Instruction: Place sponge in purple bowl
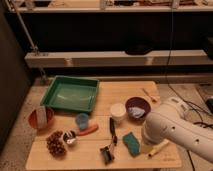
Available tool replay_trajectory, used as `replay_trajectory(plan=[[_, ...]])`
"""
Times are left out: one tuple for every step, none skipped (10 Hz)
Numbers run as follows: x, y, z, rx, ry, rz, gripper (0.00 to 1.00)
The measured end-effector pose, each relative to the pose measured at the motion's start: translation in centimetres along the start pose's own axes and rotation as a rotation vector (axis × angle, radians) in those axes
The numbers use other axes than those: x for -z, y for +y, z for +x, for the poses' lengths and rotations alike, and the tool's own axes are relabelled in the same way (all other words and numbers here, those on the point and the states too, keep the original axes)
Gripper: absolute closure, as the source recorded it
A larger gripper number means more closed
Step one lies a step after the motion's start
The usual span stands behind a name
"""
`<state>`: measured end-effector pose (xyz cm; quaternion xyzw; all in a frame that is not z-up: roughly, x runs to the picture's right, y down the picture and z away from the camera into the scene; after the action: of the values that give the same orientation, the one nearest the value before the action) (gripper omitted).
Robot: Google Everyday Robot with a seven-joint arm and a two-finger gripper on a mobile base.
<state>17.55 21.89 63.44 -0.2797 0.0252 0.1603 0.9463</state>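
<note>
The sponge [132, 143] lies teal face up on the wooden table [125, 90], near the front edge and right of centre. The purple bowl [138, 99] stands behind it, right of a white cup [118, 112], with something pale blue-white inside. My white arm [172, 131] comes in from the right and covers part of the table's right edge. My gripper [145, 144] is at the arm's lower end, right beside the sponge's right edge and mostly hidden by the arm.
A big green tray [71, 93] sits at the back left. An orange-brown bowl [41, 119], a blue cup [82, 120], a carrot [88, 131] and a dark cluster [55, 143] are on the left. A black brush [111, 137] lies left of the sponge. A yellow stick-like item [159, 148] lies under the arm.
</note>
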Motion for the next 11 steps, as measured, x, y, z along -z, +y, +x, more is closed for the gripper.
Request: replay_trajectory(plan=[[0.0,0.0,0.0,0.001,0.000,0.000,0.35],[0.0,0.0,-0.1,0.002,-0.001,0.000,0.35],[0.0,-0.2,-0.2,0.003,-0.005,0.001,0.35],[-0.3,-0.5,0.0,0.000,-0.012,-0.005,0.37],[-1.2,-0.9,0.0,0.002,-0.027,-0.021,0.41],[-2.7,-1.3,-0.1,0.001,-0.045,-0.038,0.40],[-4.6,-1.7,0.2,-0.004,-0.055,-0.050,0.32],[-6.3,-1.9,0.3,-0.026,-0.066,-0.072,0.24],[-7.5,-2.0,0.4,-0.045,-0.075,-0.085,0.20],[-8.6,-2.1,0.5,-0.073,-0.085,-0.094,0.20],[-9.2,-2.0,0.5,-0.094,-0.097,-0.096,0.20]])
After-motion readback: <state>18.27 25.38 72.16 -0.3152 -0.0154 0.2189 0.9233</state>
